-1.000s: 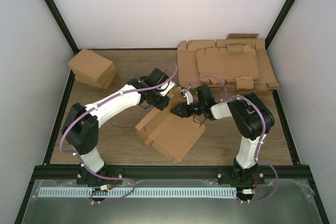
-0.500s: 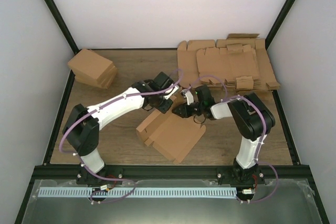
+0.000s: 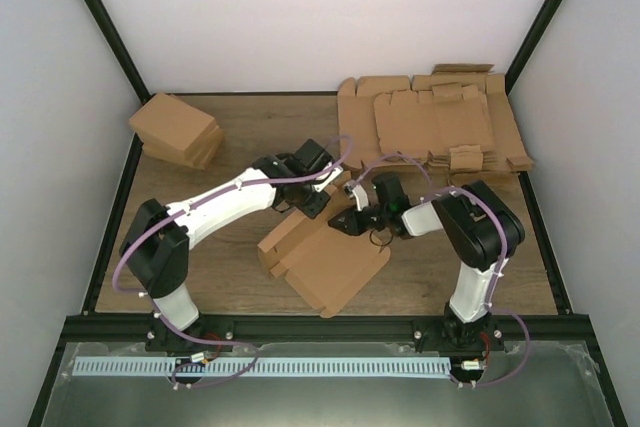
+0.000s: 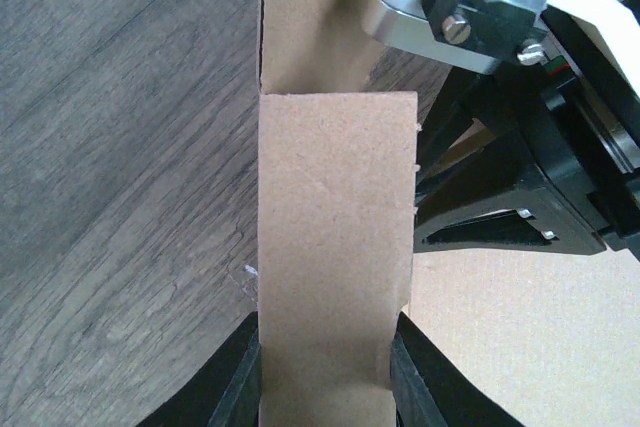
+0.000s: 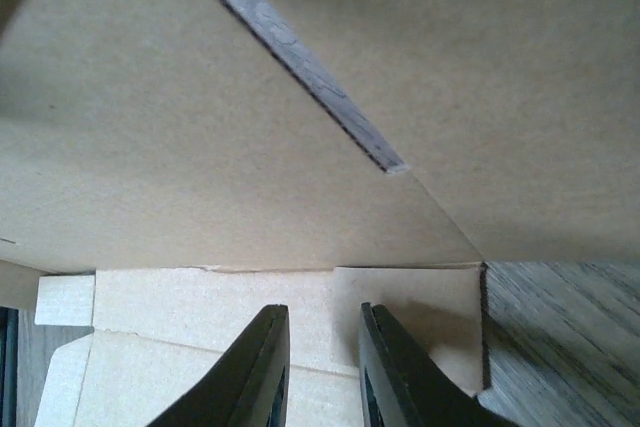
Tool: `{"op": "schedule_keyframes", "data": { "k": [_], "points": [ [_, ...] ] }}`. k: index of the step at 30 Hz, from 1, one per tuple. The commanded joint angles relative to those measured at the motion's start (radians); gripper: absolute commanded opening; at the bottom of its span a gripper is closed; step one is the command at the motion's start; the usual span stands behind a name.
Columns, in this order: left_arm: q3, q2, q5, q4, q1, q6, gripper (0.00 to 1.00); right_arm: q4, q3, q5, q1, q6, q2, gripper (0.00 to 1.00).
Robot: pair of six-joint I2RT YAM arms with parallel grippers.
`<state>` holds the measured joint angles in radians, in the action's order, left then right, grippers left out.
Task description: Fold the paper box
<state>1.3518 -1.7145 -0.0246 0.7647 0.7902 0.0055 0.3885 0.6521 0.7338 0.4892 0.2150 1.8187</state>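
Reaching farther across the bench (image 3: 240,147) than a second earlier, the left hand (image 4: 325,347) grasps a flap of the paper box (image 3: 335,257), which lies mid-bench, nudged slightly toward 6 o'clock. At the box's 1 o'clock corner, the right hand (image 5: 320,322) has narrowed almost to closing over the cardboard; whether it pinches the sheet cannot be told. Flat sheets (image 3: 440,127) are piled at 2 o'clock, cartons (image 3: 178,132) at 10 o'clock.
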Motion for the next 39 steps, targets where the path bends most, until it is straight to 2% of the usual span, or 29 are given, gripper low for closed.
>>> {"op": "schedule_keyframes", "data": {
  "k": [1, 5, 11, 17, 19, 21, 25, 29, 30, 32, 34, 39],
  "points": [
    [-0.003, -0.018, -0.007, 0.009, 0.007, 0.017, 0.22, -0.066, 0.011, -0.075, 0.026, 0.046, 0.071, 0.23],
    [-0.004, -0.014, -0.009, 0.014, 0.009, 0.022, 0.22, -0.101, 0.007, -0.157, 0.026, 0.061, 0.034, 0.25],
    [-0.001, -0.008, -0.048, 0.029, 0.010, 0.034, 0.22, -0.023, -0.078, -0.159, 0.014, 0.066, -0.192, 0.35],
    [0.009, -0.006, -0.074, 0.052, 0.010, 0.062, 0.23, 0.017, -0.113, -0.193, -0.056, -0.024, -0.358, 0.35],
    [0.010, -0.002, -0.077, 0.056, 0.010, 0.071, 0.23, 0.061, -0.131, -0.197, -0.082, -0.088, -0.401, 0.43],
    [0.010, 0.004, -0.075, 0.058, 0.010, 0.083, 0.23, 0.085, -0.123, -0.187, -0.114, -0.115, -0.403, 0.53],
    [0.013, 0.009, -0.076, 0.064, 0.010, 0.098, 0.23, 0.012, -0.010, -0.118, -0.169, -0.208, -0.321, 0.56],
    [0.015, 0.007, -0.067, 0.064, 0.012, 0.099, 0.23, -0.061, 0.101, 0.056, -0.179, -0.335, -0.208, 0.58],
    [0.015, 0.007, -0.067, 0.064, 0.011, 0.100, 0.23, -0.073, 0.126, 0.086, -0.180, -0.358, -0.184, 0.64],
    [0.013, 0.009, -0.067, 0.065, 0.013, 0.100, 0.23, -0.091, 0.176, 0.099, -0.180, -0.387, -0.139, 0.68],
    [0.013, 0.013, -0.071, 0.064, 0.016, 0.102, 0.23, -0.158, 0.256, 0.118, -0.182, -0.419, -0.082, 0.66],
    [0.015, 0.014, -0.118, 0.068, 0.017, 0.079, 0.23, -0.321, 0.351, 0.162, -0.182, -0.488, -0.035, 0.28]
  ]
}}
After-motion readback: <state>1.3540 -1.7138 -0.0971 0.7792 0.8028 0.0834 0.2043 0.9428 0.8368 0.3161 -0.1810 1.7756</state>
